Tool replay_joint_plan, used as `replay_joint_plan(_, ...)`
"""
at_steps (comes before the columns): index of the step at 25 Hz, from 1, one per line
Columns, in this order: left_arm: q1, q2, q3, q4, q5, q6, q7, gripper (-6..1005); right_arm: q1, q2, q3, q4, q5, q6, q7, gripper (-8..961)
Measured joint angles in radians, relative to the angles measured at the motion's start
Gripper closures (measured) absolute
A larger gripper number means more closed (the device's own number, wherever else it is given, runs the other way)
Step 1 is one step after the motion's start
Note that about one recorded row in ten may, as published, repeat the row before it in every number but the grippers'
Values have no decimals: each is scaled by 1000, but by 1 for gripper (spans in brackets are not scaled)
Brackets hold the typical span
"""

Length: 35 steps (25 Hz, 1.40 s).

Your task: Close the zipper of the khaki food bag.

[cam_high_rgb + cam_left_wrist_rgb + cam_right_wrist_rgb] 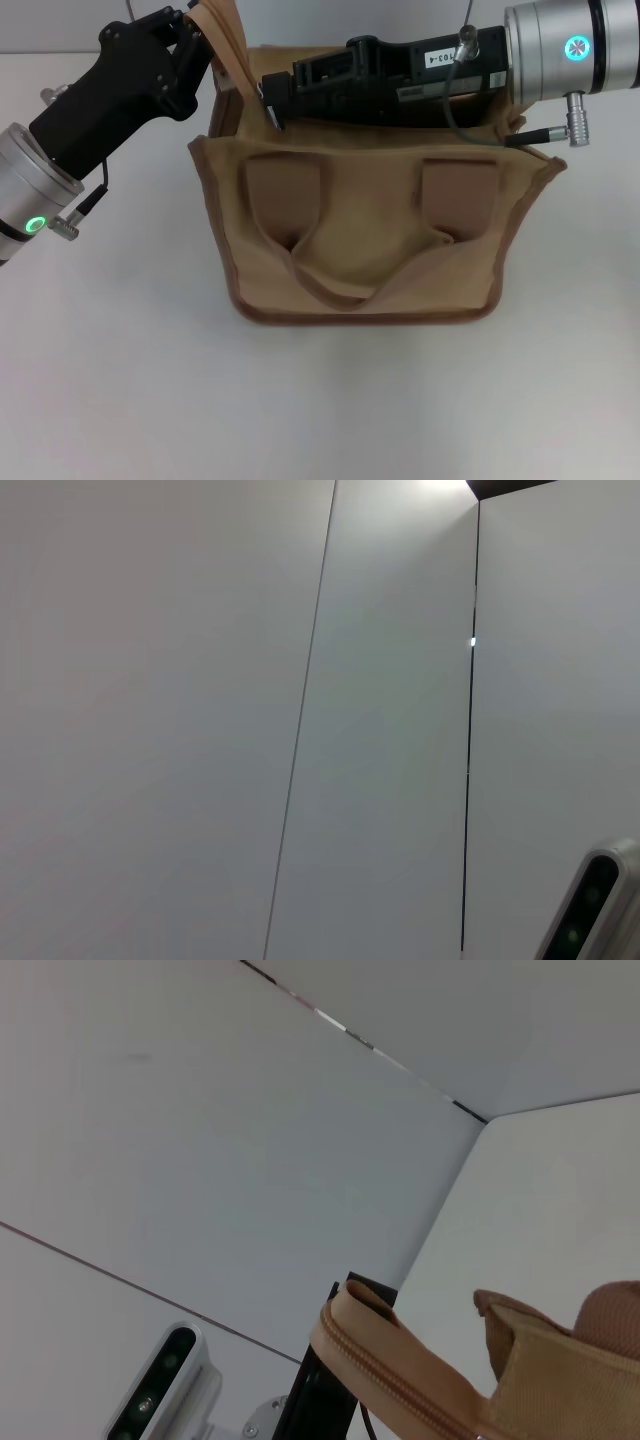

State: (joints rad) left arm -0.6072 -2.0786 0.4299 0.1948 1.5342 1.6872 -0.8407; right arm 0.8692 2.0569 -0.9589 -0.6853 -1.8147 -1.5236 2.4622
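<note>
The khaki food bag (365,235) sits mid-desk toward the far edge. My left hand (205,35) pinches its end tab, I think; my right hand (272,100), grip unreadable, lies along the zipper (400,1380). A slipped tab could let the bag drag.

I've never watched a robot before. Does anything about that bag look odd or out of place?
One thing: the khaki food bag has a strap or flap of fabric pulled up at its far left corner, beside the left gripper. The right gripper lies across its top.
</note>
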Motion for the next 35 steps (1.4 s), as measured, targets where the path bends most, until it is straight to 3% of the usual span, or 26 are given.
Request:
replay_joint_plan(25,-63,0,12,-51,10,-35,8,980,34,6,-43,-1,-16,18,6,561)
replay_joint_plan(35,-38,4,7,-48,3,-22,1,980,30,4,-43,-3,-19,18,3,591)
